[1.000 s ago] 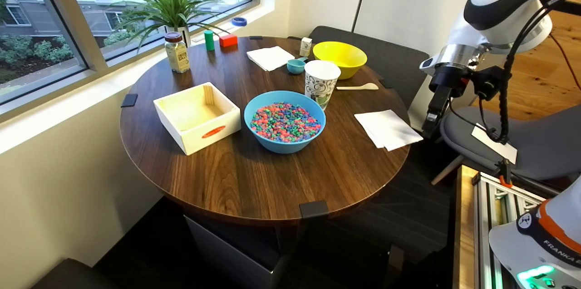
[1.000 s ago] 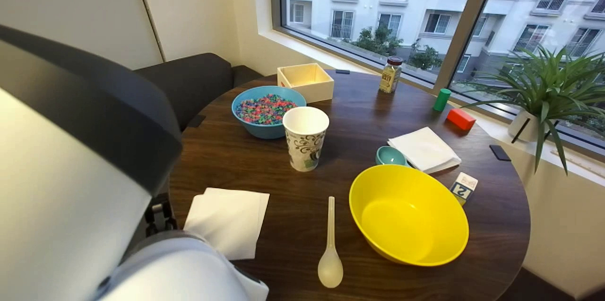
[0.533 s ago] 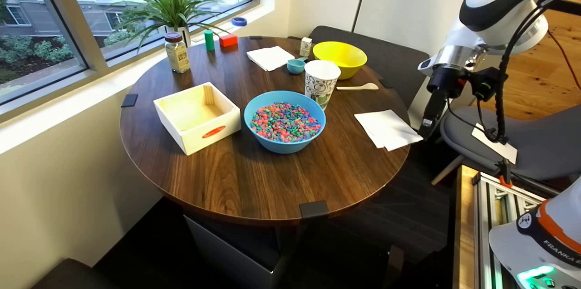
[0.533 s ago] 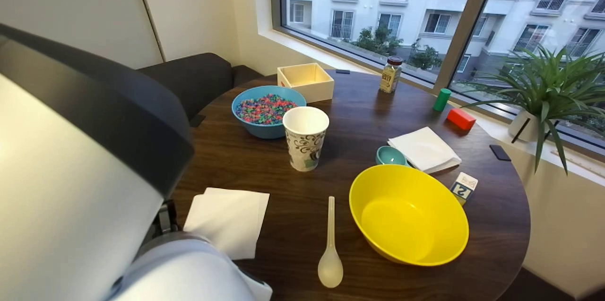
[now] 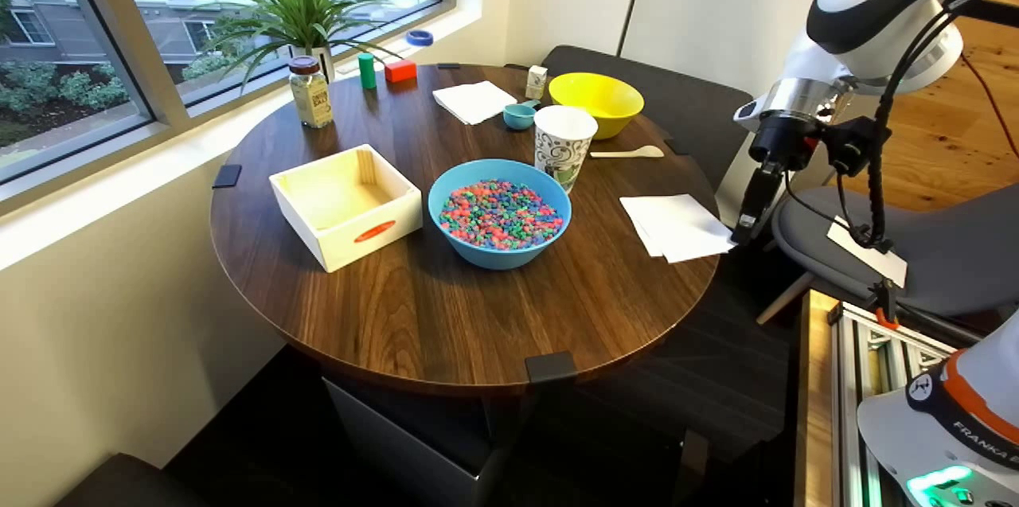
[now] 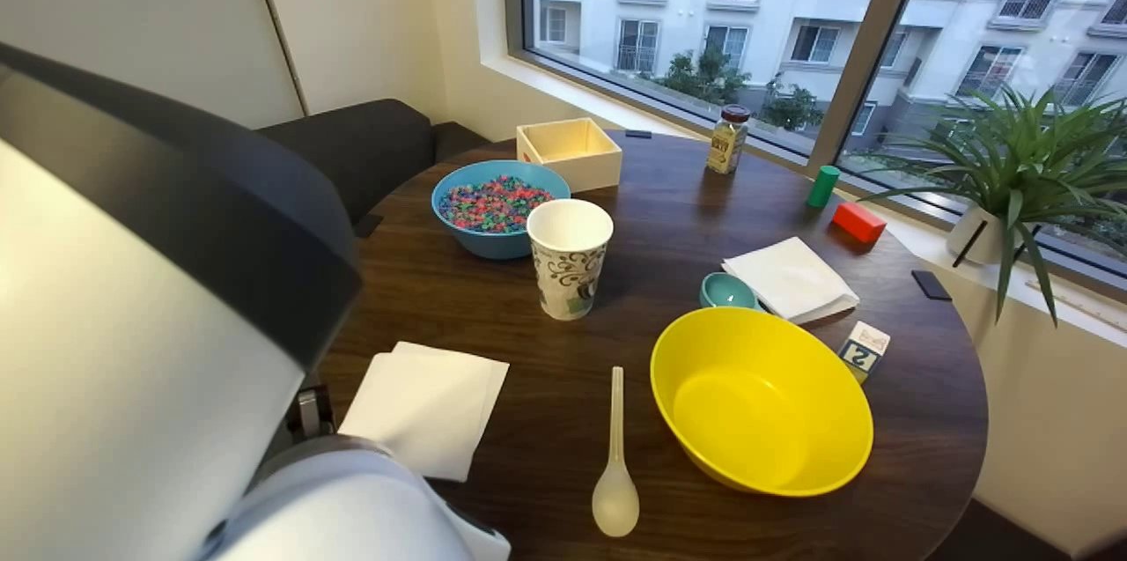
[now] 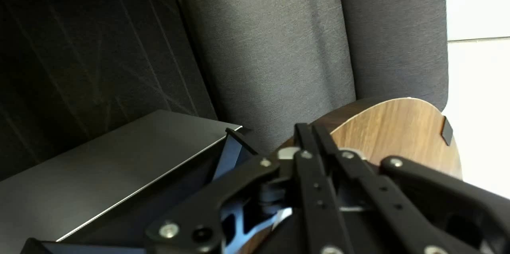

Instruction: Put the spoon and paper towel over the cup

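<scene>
Paper towel (image 5: pixel 677 227) is lying slid and turned a little from a second ago, and the pincer (image 5: pixel 741 235) is now keeping its tips together; the things around the cup (image 5: pixel 560 153) are staying put.

Going left to right in an exterior view, the wooden box (image 5: pixel 342 247) is sitting well left of the cup, and the blue bowl (image 5: pixel 500 256) is sitting between them, close to the cup, which is standing upright. The yellow bowl (image 5: pixel 613 121) is sitting behind the cup, and the spoon (image 5: pixel 637 153) is lying flat just to the cup's right. The towel is resting farther right of the cup, one corner poking past the edge of the table (image 5: pixel 446 332). Farthest right of the cup, the pincer is touching that corner, tips closed — it is looking like a pinch on the paper.

For lifting well, the pincer should be squeezing firmly and rising slowly, because thin paper will likely be sagging from one corner, and its layers may be sliding apart.

On the side away from the cup, the table's rim is running close by the pincer, so going up first should be safer. Bare wood is showing between towel and cup — good room for moving. Carrying high should be keeping droopy paper from bumping the cup.
</scene>
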Robot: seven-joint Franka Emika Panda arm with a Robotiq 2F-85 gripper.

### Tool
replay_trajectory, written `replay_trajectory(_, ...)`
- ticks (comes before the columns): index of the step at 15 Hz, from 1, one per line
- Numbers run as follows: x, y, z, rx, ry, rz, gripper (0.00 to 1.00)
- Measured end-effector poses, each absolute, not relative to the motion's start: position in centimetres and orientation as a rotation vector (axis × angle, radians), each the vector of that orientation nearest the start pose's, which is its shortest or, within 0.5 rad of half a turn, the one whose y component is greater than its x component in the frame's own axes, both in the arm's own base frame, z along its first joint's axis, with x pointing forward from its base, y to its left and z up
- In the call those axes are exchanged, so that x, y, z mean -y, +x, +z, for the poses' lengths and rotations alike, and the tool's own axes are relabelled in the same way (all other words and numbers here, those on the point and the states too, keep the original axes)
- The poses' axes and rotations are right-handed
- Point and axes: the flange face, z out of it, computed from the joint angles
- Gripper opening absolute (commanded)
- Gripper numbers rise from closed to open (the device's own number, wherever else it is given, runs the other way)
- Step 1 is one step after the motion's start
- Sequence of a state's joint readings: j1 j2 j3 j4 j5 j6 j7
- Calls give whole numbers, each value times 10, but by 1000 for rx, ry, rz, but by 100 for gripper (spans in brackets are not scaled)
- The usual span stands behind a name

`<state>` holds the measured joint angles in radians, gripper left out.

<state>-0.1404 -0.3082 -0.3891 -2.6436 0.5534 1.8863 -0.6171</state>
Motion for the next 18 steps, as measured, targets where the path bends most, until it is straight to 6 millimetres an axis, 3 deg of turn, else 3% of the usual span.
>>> replay_trajectory(1,140,331,323,-211,-2381,110,8)
replay_trajectory(2,140,331,323,-211,-2381,110,27)
replay_trajectory(12,137,337,322,-175,-2369,49,99)
replay_trajectory(14,136,339,318,-169,-2345,23,100)
replay_trajectory(15,135,340,316,-167,-2334,16,81)
replay_trajectory(17,133,341,312,-163,-2320,10,72)
replay_trajectory(18,134,340,311,-162,-2318,10,63)
